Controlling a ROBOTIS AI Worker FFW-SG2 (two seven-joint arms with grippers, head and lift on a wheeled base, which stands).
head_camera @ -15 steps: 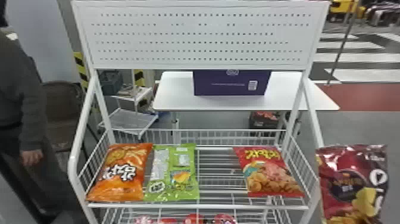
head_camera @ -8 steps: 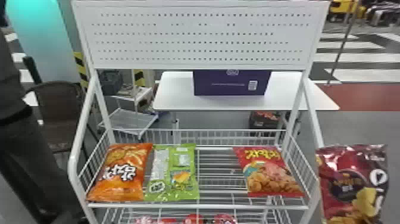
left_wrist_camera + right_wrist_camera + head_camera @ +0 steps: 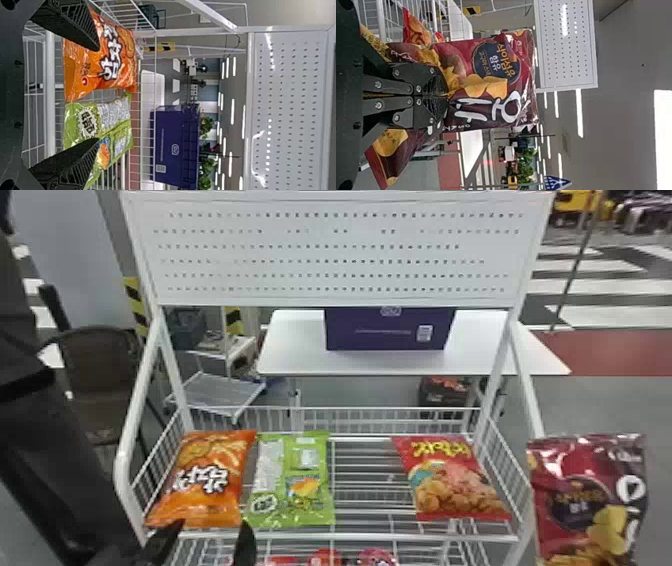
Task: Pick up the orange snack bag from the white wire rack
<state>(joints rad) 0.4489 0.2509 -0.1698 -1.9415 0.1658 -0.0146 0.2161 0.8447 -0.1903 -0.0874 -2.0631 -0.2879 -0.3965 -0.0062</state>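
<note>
At about 8 o'clock in the head view, on the upper shelf of the white wire rack point(image 3: 360, 536), lay the orange snack bag point(image 3: 206, 482), printed face showing. The green bag point(image 3: 292, 485) lay beside it at 7 o'clock, their edges very near; the red bag point(image 3: 450, 485) lay well apart at 4 o'clock.

Left gripper point(image 3: 97, 94): 2 fingers spread apart, nothing between them. In the head view its tips showed low at 7 o'clock, by the front rail and in line with the orange bag. Contact with the bag could not be confirmed.

Right gripper point(image 3: 445, 95): fingers closed on the maroon bag point(image 3: 590, 502), which was held upright outside the rack, at 4 o'clock and farther out than the red bag.

Step in hand, as judged: approach, with grasp and lift outstanding. Next move called for: left gripper in over the front rail, 1 finger to each side of the orange bag, then closure and a lift clear of the rail.

Risk noted: in the left wrist view 1 finger overlapped the orange bag and the other the green bag, so a small shift toward 12 o'clock in that view might be needed to avoid pinching both. The film would probably crumple under the grip.
</note>
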